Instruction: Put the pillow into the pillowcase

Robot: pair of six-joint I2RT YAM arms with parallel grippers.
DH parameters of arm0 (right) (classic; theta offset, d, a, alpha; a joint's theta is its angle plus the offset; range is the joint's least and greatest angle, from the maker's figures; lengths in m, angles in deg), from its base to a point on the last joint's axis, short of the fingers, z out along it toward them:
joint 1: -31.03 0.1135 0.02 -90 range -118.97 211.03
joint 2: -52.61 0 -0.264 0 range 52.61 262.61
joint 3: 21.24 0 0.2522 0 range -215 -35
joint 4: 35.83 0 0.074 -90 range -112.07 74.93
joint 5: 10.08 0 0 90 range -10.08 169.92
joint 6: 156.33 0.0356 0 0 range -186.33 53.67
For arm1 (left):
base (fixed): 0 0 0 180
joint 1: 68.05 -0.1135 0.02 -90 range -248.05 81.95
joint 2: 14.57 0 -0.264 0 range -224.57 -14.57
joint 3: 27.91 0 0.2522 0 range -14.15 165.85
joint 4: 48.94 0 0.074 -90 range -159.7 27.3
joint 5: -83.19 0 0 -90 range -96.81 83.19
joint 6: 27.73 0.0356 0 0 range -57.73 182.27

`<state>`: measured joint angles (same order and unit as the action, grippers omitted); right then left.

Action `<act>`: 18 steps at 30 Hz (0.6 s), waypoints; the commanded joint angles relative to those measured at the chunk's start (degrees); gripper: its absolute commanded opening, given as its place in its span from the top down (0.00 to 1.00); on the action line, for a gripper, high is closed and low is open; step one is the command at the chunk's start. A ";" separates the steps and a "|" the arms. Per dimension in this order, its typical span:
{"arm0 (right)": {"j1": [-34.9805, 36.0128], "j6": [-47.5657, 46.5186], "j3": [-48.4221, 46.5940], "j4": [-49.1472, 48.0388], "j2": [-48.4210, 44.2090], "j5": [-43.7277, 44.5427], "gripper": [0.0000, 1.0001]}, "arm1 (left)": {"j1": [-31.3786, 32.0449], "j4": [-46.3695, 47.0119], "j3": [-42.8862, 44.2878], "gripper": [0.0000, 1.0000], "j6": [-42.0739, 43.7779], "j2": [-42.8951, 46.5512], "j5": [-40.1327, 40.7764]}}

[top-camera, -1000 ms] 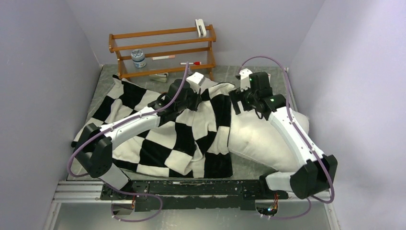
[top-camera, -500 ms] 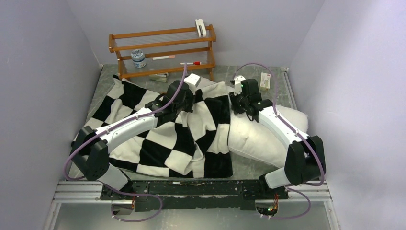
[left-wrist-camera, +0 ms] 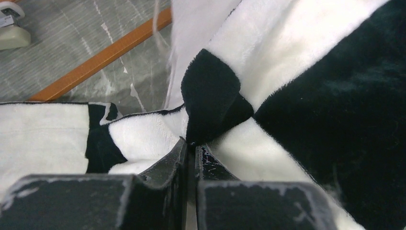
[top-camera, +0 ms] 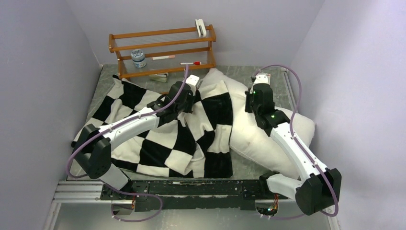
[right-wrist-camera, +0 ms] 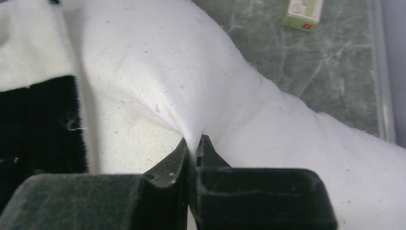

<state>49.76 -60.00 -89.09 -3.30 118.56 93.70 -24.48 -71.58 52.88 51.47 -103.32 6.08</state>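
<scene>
Right wrist view: my right claw (right-wrist-camera: 194, 143) is pinched shut on a thin fold of the pillow (right-wrist-camera: 153, 81), which lies on the table (right-wrist-camera: 306, 67), its left side overlapped by the pillowcase (left-wrist-camera: 316, 96). My left claw (left-wrist-camera: 190, 143) is clamped on the pillowcase's edge. I'd lift that edge to widen the mouth, then feed the pillow in slowly so the pinch doesn't slip.

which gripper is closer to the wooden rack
Left. The left gripper pinches the pillowcase just in front of the rack; the right gripper grips the pillow farther right.
</scene>
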 commanded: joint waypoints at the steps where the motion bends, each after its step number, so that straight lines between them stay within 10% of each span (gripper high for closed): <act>1: -0.94 1.45 -0.86 -1.30 -3.03 11.91 1.00 | 0.09 -1.88 1.78 0.90 -1.77 -1.77 3.05; 18: -0.97 -1.63 -6.40 -2.05 -9.44 28.79 1.00 | 0.02 -2.49 2.49 0.90 -3.82 -4.11 4.21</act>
<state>49.47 -59.56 -90.42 -0.73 113.36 113.74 -24.48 -73.48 52.97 48.08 -105.86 8.92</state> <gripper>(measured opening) 0.030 0.100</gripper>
